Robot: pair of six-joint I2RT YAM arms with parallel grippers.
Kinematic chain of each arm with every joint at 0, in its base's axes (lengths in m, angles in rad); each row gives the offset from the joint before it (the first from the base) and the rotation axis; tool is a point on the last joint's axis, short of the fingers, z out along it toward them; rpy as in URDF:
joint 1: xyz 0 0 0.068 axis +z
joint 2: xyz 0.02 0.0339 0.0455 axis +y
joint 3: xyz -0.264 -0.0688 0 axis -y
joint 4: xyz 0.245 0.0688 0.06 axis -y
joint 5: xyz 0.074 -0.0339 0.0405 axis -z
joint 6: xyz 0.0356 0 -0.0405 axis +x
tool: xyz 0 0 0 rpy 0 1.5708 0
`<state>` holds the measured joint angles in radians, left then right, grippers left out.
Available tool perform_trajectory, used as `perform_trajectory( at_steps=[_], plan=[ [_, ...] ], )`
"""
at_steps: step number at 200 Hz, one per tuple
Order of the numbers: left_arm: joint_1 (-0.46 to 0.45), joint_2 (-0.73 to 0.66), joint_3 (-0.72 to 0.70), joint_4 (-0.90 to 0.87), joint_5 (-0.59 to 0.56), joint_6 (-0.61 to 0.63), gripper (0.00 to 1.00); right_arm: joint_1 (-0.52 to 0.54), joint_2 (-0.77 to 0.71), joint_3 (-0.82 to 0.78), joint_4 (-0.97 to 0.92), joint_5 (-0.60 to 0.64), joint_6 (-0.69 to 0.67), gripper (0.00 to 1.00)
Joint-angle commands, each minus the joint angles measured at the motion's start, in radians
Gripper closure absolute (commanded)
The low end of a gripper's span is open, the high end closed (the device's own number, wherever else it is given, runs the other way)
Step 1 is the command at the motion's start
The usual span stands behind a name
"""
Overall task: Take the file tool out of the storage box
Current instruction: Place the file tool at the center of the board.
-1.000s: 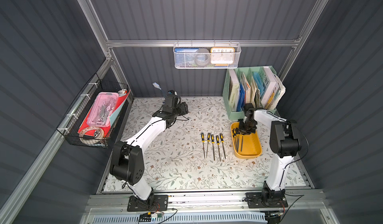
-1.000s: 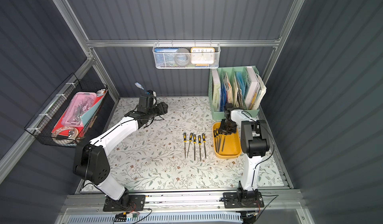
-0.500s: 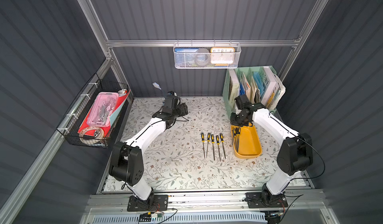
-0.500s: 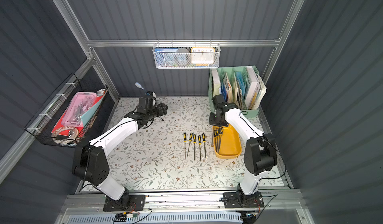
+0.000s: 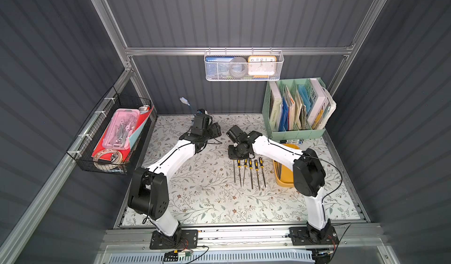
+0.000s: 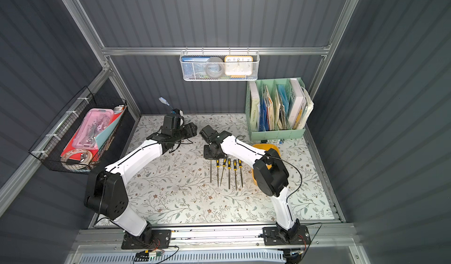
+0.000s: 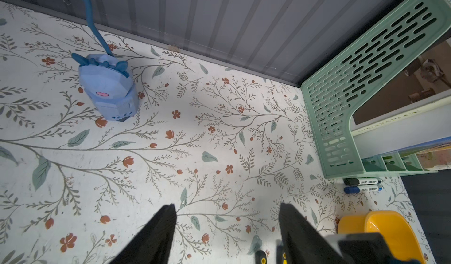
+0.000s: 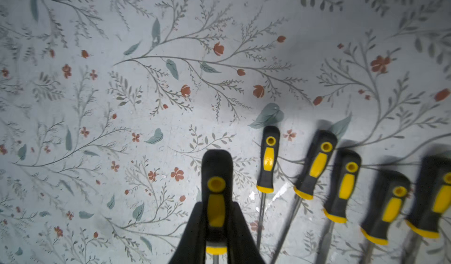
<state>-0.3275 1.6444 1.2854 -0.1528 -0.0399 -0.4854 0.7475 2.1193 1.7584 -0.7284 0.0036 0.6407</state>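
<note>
While a black wire basket (image 5: pixel 102 150) is hanging on the left wall with a pink case (image 5: pixel 122 128) lying in it, the left gripper (image 7: pixel 227 206) is hovering over the floral mat (image 5: pixel 207 201) near the back. Its jaws are standing wide apart with nothing between them.

Just to its right, the right gripper (image 8: pixel 216 209) is pinching the black-and-yellow handle of the file tool (image 8: pixel 216 174), the jaws pressing narrowly on both sides of it. In both top views the tool's shaft is pointing toward the front as the leftmost line of a row. Whether it is touching the mat cannot be told.

Beside it, five more files (image 5: pixel 251 170) are lying on the mat, handles toward the back. The file tool is hanging well outside the storage box (image 5: pixel 284 181), which is sitting right of the row, partly hidden by the right arm. Behind the box, a mint-green book organiser (image 5: pixel 296 133) is standing in the back right corner, with two markers (image 5: pixel 291 141) lying before it.
</note>
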Motion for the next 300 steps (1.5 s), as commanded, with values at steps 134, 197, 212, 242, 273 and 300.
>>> perform_trajectory(
  at_steps=[134,197,212,242,273,300],
  plan=[
    [0.008,-0.043,-0.029,0.006,-0.016,-0.003,0.26,0.012,0.160,0.056,-0.066,0.038,0.030,0.89],
    [0.008,-0.045,-0.019,-0.005,-0.021,0.004,0.26,0.012,0.156,0.066,-0.056,0.027,0.030,0.74],
    [0.008,-0.042,-0.014,-0.002,-0.021,0.005,0.26,0.012,0.140,0.075,-0.058,0.030,0.023,0.71],
    [0.008,-0.023,0.017,-0.004,-0.010,0.005,0.26,0.010,0.097,0.157,-0.116,0.061,-0.026,0.62],
    [0.008,-0.005,0.042,0.010,0.007,0.002,0.25,-0.043,-0.027,0.163,-0.158,0.117,-0.049,0.58],
    [0.008,0.021,0.060,0.012,0.026,0.004,0.25,-0.189,-0.215,-0.044,-0.103,0.126,-0.064,0.57]
  ],
)
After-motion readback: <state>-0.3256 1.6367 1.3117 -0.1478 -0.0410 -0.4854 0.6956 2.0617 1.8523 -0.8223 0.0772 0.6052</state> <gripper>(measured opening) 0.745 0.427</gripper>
